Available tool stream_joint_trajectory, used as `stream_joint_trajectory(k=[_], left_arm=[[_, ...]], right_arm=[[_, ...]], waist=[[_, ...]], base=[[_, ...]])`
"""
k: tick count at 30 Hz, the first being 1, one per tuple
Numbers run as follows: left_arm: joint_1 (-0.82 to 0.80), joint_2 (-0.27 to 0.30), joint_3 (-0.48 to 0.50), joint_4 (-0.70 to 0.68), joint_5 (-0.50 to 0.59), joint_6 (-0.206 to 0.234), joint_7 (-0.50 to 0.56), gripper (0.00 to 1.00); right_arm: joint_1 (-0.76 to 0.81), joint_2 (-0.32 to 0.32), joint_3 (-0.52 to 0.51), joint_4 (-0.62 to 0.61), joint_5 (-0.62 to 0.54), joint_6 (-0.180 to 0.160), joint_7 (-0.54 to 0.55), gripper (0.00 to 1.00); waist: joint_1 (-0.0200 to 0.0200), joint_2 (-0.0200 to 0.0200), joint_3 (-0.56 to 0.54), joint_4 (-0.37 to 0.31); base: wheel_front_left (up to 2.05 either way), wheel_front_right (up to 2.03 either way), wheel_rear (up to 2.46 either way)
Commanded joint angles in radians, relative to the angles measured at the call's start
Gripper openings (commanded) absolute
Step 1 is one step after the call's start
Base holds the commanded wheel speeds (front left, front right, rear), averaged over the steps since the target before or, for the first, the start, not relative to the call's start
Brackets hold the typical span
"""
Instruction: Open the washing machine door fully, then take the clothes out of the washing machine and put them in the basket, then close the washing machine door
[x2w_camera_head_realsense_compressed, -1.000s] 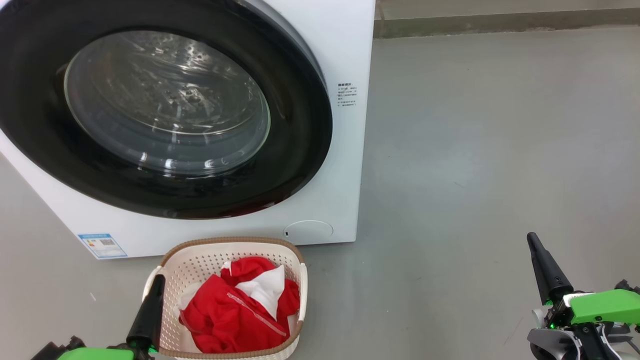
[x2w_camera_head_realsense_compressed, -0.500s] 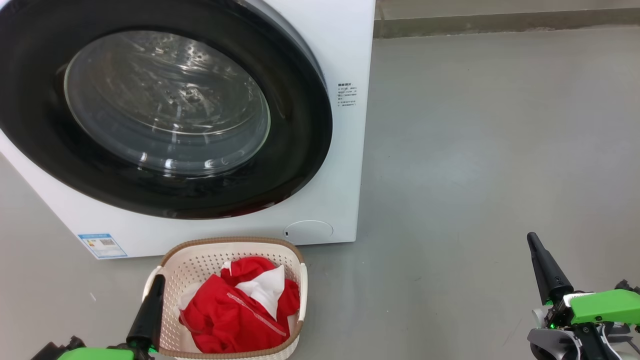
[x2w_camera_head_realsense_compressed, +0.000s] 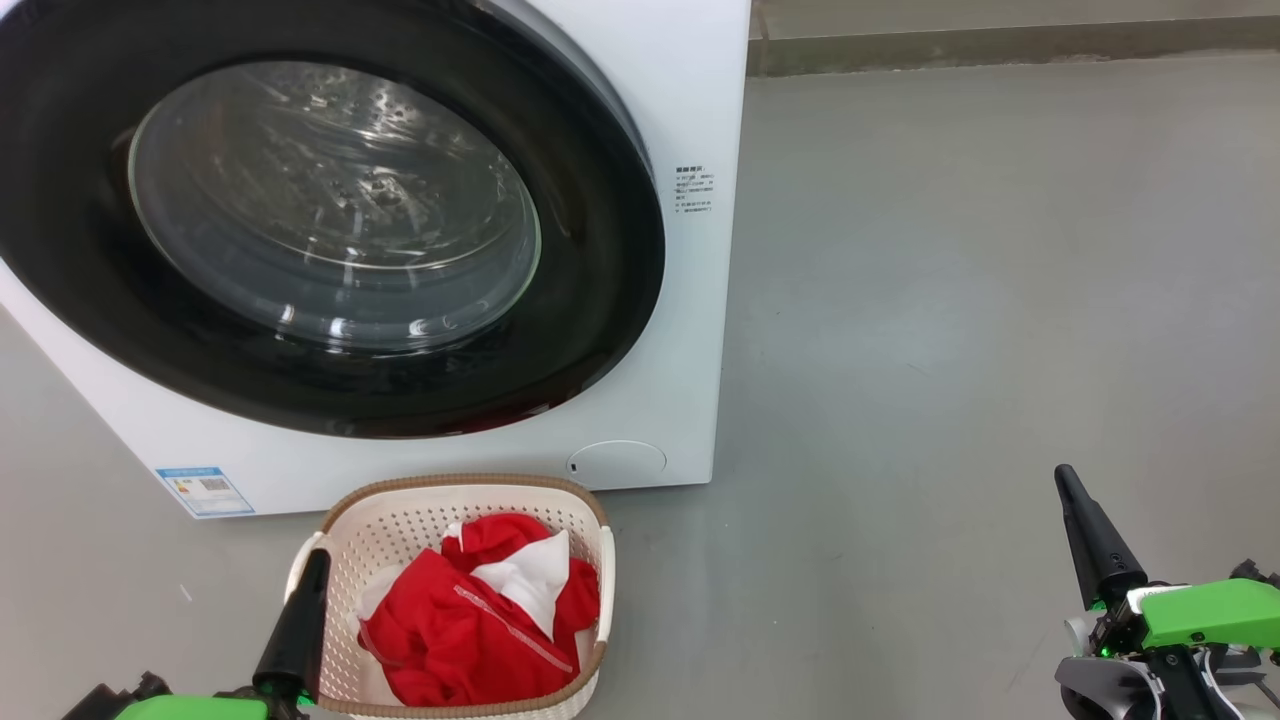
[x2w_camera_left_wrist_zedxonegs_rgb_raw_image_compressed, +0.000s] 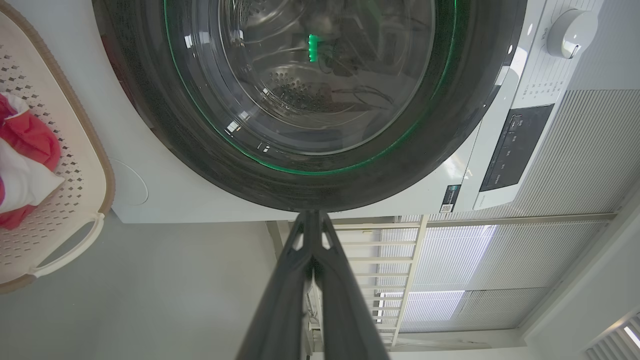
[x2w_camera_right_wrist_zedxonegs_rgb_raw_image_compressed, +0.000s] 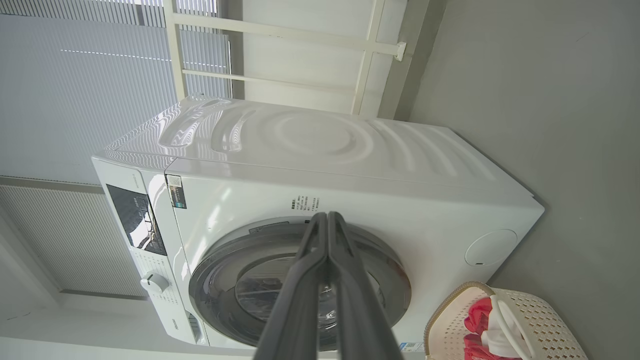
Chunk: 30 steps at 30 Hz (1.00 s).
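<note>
Left gripper (x2w_camera_head_realsense_compressed: 318, 558) and right gripper (x2w_camera_head_realsense_compressed: 1064, 478) pinched together, clothes (x2w_camera_head_realsense_compressed: 470, 630) in basket (x2w_camera_head_realsense_compressed: 450, 483)

Both hold nothing. In the head view the left gripper overlaps the basket's left rim; the right gripper hangs over bare grey floor (x2w_camera_head_realsense_compressed: 950, 300), well right of the washing machine (x2w_camera_head_realsense_compressed: 690, 330). Red and white clothes lie piled in the basket, which stands just in front of the washing machine. Its round door (x2w_camera_head_realsense_compressed: 600, 250) is closed.

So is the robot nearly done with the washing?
Looks finished. Done: the clothes lie in the basket, and the door sits shut on the washer; through it the drum looks empty. In hand: nothing, the left gripper and right gripper are both shut and empty, clear of the door. Left: nothing I can see.
</note>
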Motion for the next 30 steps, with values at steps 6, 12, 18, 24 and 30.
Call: stream_joint_trajectory(k=[6, 12, 18, 24, 30], left_arm=[[-0.039, 0.022, 0.026, -0.022, -0.007, -0.007, 0.007, 0.0], [-0.039, 0.022, 0.026, -0.022, -0.007, -0.007, 0.007, 0.0], [-0.039, 0.022, 0.026, -0.022, -0.007, -0.007, 0.007, 0.0], [-0.039, 0.022, 0.026, -0.022, -0.007, -0.007, 0.007, 0.0], [-0.039, 0.022, 0.026, -0.022, -0.007, -0.007, 0.007, 0.0]], right_arm=[[-0.042, -0.004, 0.016, -0.03, -0.001, 0.0, 0.007, 0.0], [-0.042, -0.004, 0.016, -0.03, -0.001, 0.0, 0.007, 0.0], [-0.042, -0.004, 0.016, -0.03, -0.001, 0.0, 0.007, 0.0], [-0.042, -0.004, 0.016, -0.03, -0.001, 0.0, 0.007, 0.0], [-0.042, -0.004, 0.016, -0.03, -0.001, 0.0, 0.007, 0.0]], waist=[[0.0, 0.0, 0.0, 0.0], [0.0, 0.0, 0.0, 0.0], [0.0, 0.0, 0.0, 0.0], [0.0, 0.0, 0.0, 0.0], [0.0, 0.0, 0.0, 0.0]], base=[[0.0, 0.0, 0.0], [0.0, 0.0, 0.0], [0.0, 0.0, 0.0], [0.0, 0.0, 0.0], [0.0, 0.0, 0.0]])
